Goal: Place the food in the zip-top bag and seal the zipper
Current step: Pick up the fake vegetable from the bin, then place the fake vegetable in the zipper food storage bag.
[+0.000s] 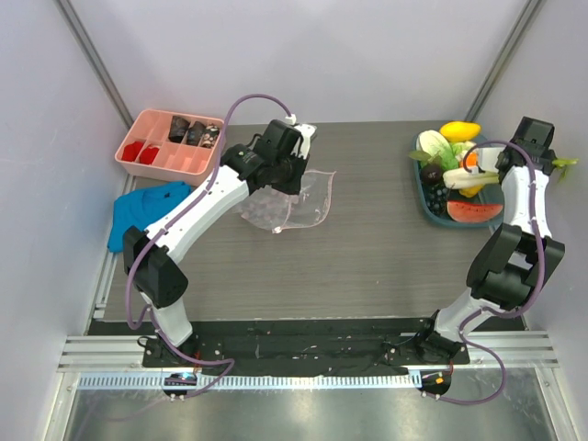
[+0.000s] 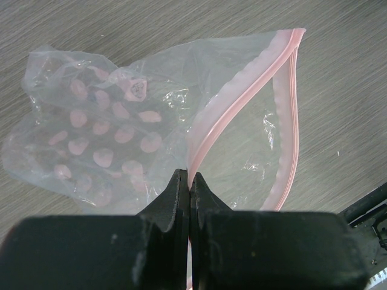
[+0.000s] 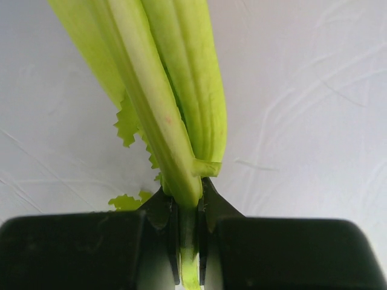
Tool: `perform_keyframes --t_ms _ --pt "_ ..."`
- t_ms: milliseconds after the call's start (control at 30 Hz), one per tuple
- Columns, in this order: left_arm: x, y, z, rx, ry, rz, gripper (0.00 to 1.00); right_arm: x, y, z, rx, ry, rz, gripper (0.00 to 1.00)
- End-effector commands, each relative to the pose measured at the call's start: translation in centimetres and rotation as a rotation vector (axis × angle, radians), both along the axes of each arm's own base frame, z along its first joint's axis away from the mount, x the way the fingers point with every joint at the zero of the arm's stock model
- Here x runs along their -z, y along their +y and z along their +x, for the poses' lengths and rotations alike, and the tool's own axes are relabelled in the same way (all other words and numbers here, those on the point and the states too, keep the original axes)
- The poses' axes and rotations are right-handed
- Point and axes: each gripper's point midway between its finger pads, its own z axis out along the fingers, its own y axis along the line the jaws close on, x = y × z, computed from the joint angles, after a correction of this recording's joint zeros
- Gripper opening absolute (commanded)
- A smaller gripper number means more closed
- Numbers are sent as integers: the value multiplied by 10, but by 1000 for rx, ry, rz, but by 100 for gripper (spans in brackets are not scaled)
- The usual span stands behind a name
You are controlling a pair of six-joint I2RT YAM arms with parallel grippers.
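My left gripper is shut on the pale pink zipper of the clear zip-top bag, holding its mouth open above the table. My right gripper is shut on the base of the green celery stalk, raised near the right wall. Its leafy tip pokes out past the arm. The other food lies on a dark tray: yellow fruit, pale cabbage, dark grapes, a watermelon slice.
A pink compartment tray with red and dark pieces stands at the back left. A blue cloth lies by the table's left edge. White walls close in both sides, and the right arm is close to the right one.
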Motion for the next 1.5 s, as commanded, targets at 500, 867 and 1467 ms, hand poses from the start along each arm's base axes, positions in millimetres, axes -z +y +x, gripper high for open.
perform_keyframes --t_ms 500,867,1467 --pt "-27 -5 12 -38 -56 -71 0 -118 106 -7 -244 -316 94 1" --pt "-25 6 29 -123 -57 -51 0 -88 288 1 -510 -306 321 1" --pt "-12 20 62 -282 -68 17 0 -94 320 -35 -494 -316 380 1"
